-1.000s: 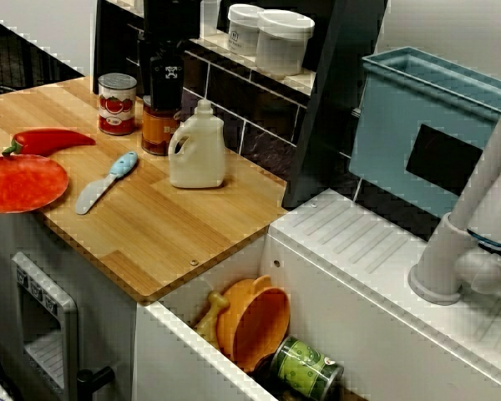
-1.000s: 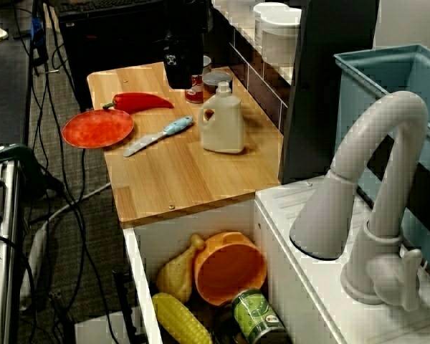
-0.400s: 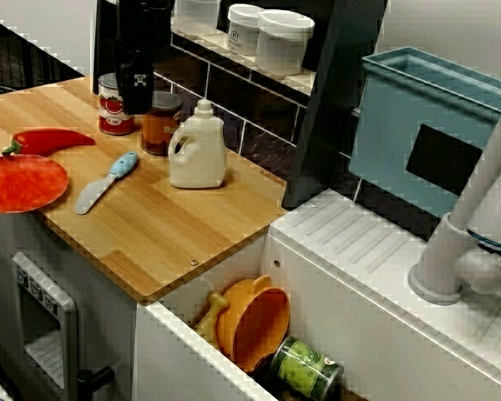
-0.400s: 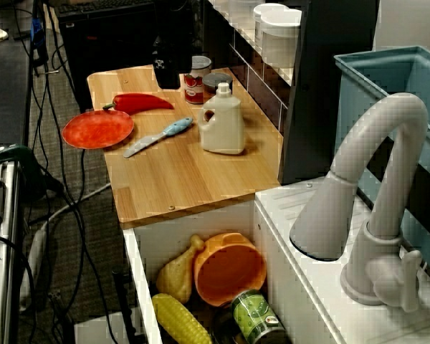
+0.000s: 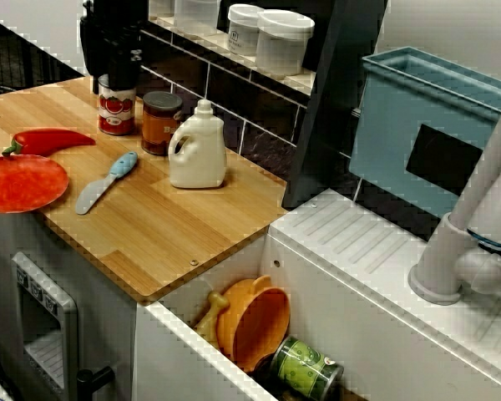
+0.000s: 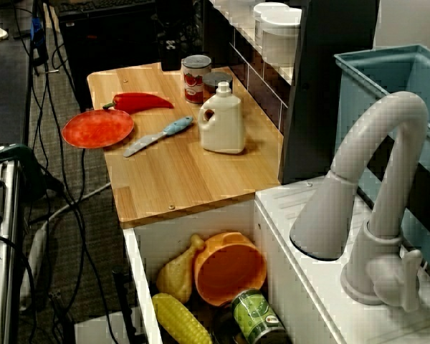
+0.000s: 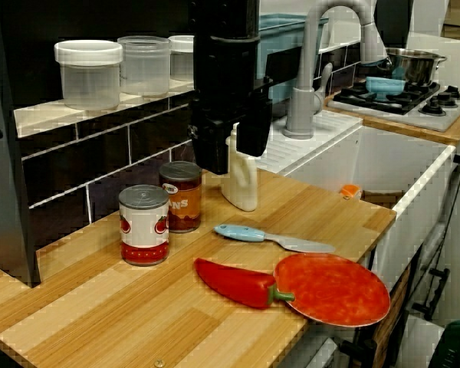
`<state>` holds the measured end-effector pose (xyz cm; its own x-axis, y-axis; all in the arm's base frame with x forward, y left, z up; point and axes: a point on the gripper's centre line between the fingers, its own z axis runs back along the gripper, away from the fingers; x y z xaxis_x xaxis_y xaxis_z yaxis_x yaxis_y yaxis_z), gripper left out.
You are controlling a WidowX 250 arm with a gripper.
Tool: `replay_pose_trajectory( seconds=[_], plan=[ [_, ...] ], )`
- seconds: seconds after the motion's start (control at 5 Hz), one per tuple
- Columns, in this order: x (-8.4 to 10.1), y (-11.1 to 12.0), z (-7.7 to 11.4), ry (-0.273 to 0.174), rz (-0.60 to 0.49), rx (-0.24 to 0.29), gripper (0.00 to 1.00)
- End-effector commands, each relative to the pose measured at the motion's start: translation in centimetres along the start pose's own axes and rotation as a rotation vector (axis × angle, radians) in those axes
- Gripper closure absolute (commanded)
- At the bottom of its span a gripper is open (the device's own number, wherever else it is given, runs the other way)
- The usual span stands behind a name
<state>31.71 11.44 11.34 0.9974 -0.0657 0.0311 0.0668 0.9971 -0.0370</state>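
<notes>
**Gripper [image 7: 231, 157] empty, hanging over tomato can [image 7: 144, 225] and jar [image 7: 179, 196]**

In the view along the counter, the two black fingers [image 7: 208, 149] stand spread with nothing between them. (The white detergent bottle [image 7: 241, 184] shows through the gap, but it stands behind them, untouched.) The tool hangs clear above the back of the wooden counter [image 5: 175, 234], near the dark tiled wall, and touches nothing.

The tomato can and the dark-lidded jar of brownish contents stand upright just beside each other below it. The view from over the sink sets the tool above the can, while the view along the counter sets it nearer the jar. I cannot tell which of the two is closer.

Judging from how things lie, nothing is gripped or lifted. The can, jar and bottle all rest upright in a row along the wall.

In front of them lie a blue-handled knife [image 5: 107, 181] and a red pepper [image 5: 48, 140], the pepper just beside a red plate [image 5: 21, 185]. Down in the sink [image 5: 234, 276], well apart from the tool, sit an orange bowl [image 5: 257, 324], a green can [image 5: 307, 368] and a toy drumstick [image 5: 210, 316].
</notes>
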Motion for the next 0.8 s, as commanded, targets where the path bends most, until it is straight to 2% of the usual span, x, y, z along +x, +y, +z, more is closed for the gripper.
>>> replay_pose_trajectory(
  seconds=[0.0,0.2,0.6],
  plan=[
    [0.7,-1.8,0.0,-0.036,0.171,0.063,0.0],
    [1.4,-2.6,-0.8,-0.038,0.185,0.078,0.0],
    [2.6,-1.9,-2.0,-0.051,0.151,0.083,0.0]
  ],
)
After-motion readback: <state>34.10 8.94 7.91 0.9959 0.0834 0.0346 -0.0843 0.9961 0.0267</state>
